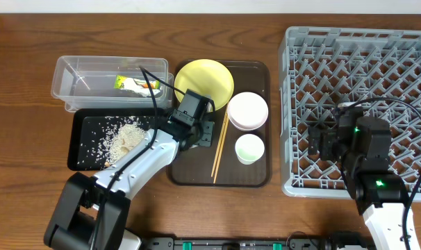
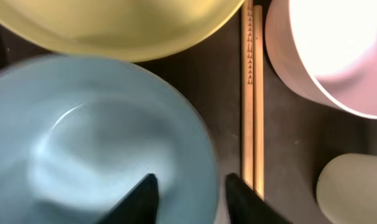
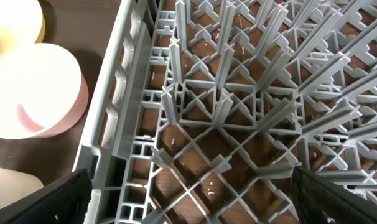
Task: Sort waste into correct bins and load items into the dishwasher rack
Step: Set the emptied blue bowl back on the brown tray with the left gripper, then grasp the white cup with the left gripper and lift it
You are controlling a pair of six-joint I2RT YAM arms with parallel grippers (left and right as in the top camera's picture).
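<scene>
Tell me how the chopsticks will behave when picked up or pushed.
The chopsticks look thin and wooden, so probably stiff and light. Lying side by side on the brown tray, they may roll or separate if nudged, and sit low for gripping.

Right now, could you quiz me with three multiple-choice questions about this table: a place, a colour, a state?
1. Where is the snack wrapper? A in the clear tub B in the rack C on the plate
2. What colour is the plate? A red B yellow C blue
3. How is the right claw? A shut tight B open, empty C gripping the plate
Answers: 1 A, it lies inside the tub's clear walls. 2 B, plainly yellow from overhead. 3 B, its fingers stand wide apart over the rack, holding nothing.
</scene>
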